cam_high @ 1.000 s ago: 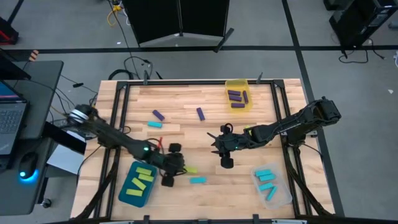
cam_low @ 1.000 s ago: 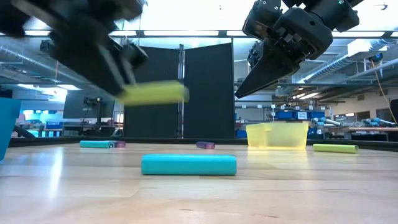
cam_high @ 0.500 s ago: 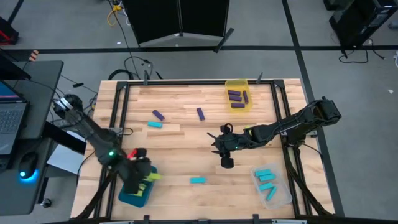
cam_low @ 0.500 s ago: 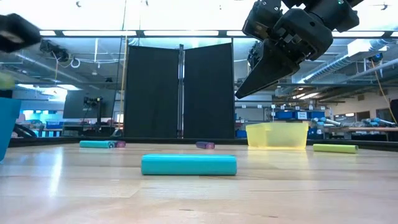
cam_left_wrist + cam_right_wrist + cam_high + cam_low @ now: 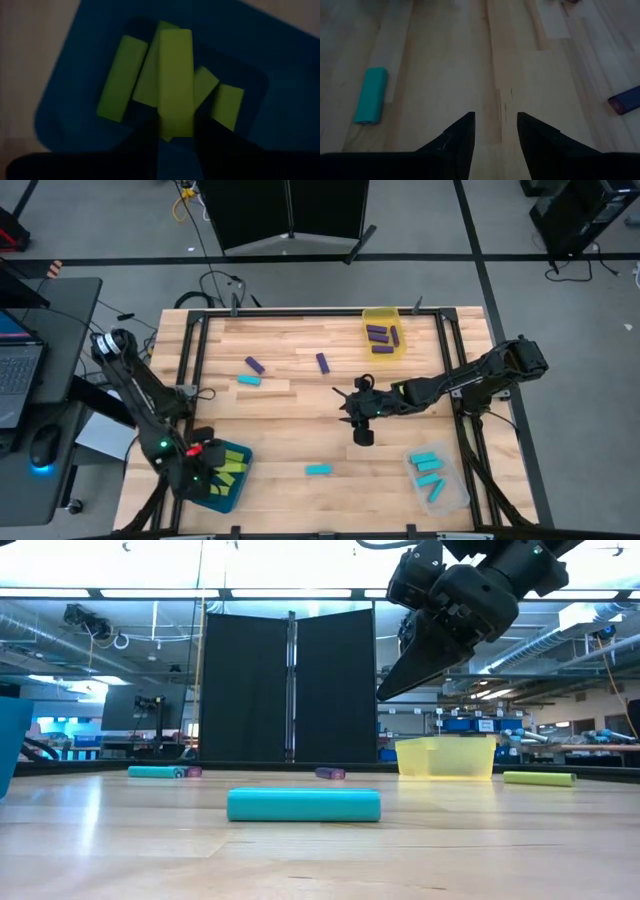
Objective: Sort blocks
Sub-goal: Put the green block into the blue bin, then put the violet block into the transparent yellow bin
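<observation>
Blocks: my left gripper [image 5: 176, 137] now holds a lime block [image 5: 175, 80] over the teal bin [image 5: 204, 497], moved from mid-table; right gripper [image 5: 495, 131] hovers open, empty.

A wooden plank table [image 5: 300, 405] in a dark metal frame [image 5: 190, 360] stands on a grey floor [image 5: 420, 280] crossed by dark lines. Beyond the table's far edge, well away from the right gripper, stands a black folding screen [image 5: 288, 685] on a central post. At the far side of the left arm sits a dark desk [image 5: 45, 360] with an open laptop [image 5: 15, 370] and a mouse [image 5: 42, 442] beside a blue glow. Cables [image 5: 215, 285] trail across the floor near the table's far-left corner. Seen level across the table, long ceiling light strips [image 5: 270, 593] shine over exposed ducts and pipes [image 5: 560, 640], with shelves and workbenches [image 5: 470, 725] cluttering the hall behind the screen.
</observation>
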Available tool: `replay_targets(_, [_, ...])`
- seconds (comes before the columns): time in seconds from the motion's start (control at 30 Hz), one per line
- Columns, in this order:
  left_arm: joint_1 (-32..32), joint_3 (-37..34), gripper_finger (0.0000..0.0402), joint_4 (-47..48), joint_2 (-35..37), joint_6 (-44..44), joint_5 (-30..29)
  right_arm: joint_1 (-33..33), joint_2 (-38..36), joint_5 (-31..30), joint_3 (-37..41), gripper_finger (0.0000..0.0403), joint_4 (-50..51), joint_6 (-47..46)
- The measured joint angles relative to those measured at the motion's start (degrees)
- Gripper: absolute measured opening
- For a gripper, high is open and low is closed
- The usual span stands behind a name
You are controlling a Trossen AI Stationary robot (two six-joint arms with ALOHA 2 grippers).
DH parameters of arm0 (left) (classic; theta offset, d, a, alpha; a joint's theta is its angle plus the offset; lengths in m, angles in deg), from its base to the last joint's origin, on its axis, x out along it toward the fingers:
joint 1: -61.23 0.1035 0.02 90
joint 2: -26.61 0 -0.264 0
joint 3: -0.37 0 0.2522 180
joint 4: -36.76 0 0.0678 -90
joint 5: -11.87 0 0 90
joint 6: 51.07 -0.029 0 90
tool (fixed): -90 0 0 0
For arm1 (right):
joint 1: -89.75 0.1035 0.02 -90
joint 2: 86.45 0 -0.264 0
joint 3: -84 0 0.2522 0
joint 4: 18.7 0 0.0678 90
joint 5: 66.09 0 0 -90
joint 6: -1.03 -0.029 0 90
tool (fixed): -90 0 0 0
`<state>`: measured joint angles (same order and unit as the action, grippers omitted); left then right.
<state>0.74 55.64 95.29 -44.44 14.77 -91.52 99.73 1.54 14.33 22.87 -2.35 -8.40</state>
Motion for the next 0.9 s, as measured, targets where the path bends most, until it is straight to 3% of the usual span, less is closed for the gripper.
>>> replay_targets(0.23, [0.1, -3.9, 0.0103, -4.7, 0.0, 1.1, 1.7, 0.0, 0.0, 0.0, 0.0, 0.0158, 0.0, 0.0])
replay_targets(0.43, [0.1, -2.5, 0.0183, -4.0, 0.0, 1.9, 1.9, 0.0, 0.0, 0.0, 0.0, 0.0158, -0.2, 0.4])
replay_targets(0.53, [0.1, -0.3, 0.0199, -1.7, 0.0, 1.0, 0.5, 0.0, 0.0, 0.0, 0.0, 0.0158, -0.4, 0.5])
replay_targets(0.8, [0.3, 6.8, 0.0187, 7.2, 0.1, -0.9, -9.9, 0.0, -1.0, -0.2, 0.0, 0.0158, -0.1, 0.6])
replay_targets(0.9, [2.8, 7.1, 0.0168, 7.3, 0.9, -2.4, -12.0, -0.1, -3.6, -3.3, 0.0, 0.0158, 1.2, 0.6])
